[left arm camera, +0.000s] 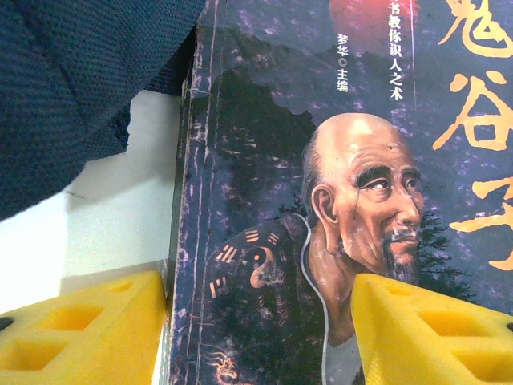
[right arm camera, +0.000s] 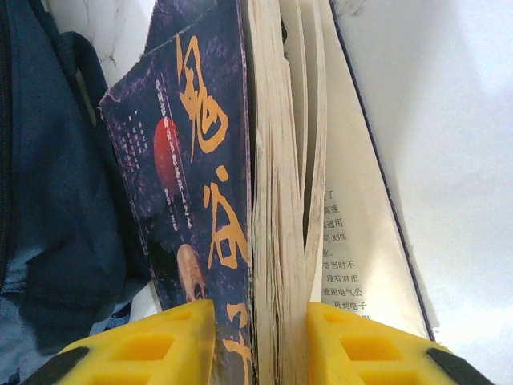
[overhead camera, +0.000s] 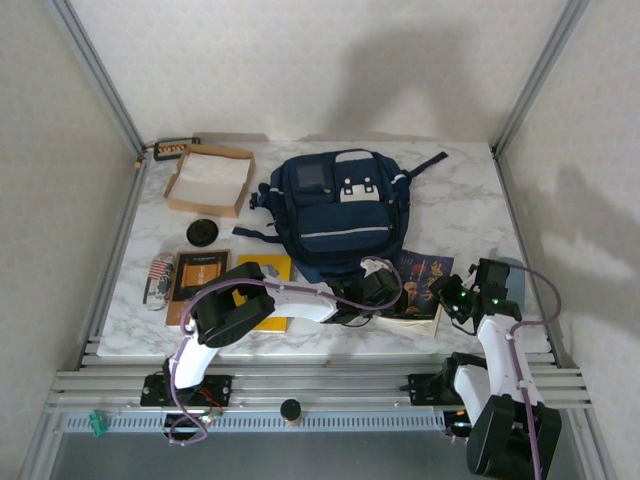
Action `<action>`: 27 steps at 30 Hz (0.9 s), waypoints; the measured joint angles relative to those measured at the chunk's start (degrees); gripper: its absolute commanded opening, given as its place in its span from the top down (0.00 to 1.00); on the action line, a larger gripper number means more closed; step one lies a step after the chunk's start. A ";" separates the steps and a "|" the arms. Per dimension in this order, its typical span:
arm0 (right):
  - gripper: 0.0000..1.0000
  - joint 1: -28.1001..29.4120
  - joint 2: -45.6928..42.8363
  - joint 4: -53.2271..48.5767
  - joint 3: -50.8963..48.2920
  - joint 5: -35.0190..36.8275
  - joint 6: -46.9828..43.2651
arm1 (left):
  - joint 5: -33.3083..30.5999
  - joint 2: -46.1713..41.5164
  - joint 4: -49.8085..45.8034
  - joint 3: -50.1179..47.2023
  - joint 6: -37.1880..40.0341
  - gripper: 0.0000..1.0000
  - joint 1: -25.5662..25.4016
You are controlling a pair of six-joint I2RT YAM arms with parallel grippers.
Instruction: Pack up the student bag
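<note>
The right claw [right arm camera: 261,325] is closed on the fore edge of the dark book [right arm camera: 200,160], one yellow finger on the cover and the other against a lifted sheaf of pages. The rest of the pages lie flat on the desk [right arm camera: 457,120]. The left claw [left arm camera: 256,309] stands open over the same book and holds nothing: one finger is beside the spine edge, the other over the cover. The book's far left corner meets the student bag [overhead camera: 335,215], which lies mid-desk. Bare marble stays free right of the book, and its near edge sits close to the desk's near edge. The left arm [overhead camera: 290,298] stretches low from the near left across a yellow book [overhead camera: 270,268]. The right arm [overhead camera: 495,345] rises from the near right, its wrist turned left.
</note>
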 measured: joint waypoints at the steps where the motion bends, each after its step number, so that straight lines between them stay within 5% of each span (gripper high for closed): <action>1: 0.74 0.00 0.22 0.02 0.00 0.02 -0.31 | 0.02 0.00 0.02 0.00 -0.04 0.38 0.00; 8: 1.00 0.00 -0.57 -0.09 0.11 0.02 -0.63 | 0.02 0.00 0.22 0.00 -0.24 0.37 0.00; 18: 1.00 0.04 -4.94 -4.11 5.86 1.77 -0.79 | 1.92 -1.81 1.31 -0.44 -1.36 0.27 0.28; 27: 1.00 0.07 -5.64 -8.72 18.86 2.78 -3.50 | 1.97 -19.08 2.14 -6.58 -1.05 0.20 1.57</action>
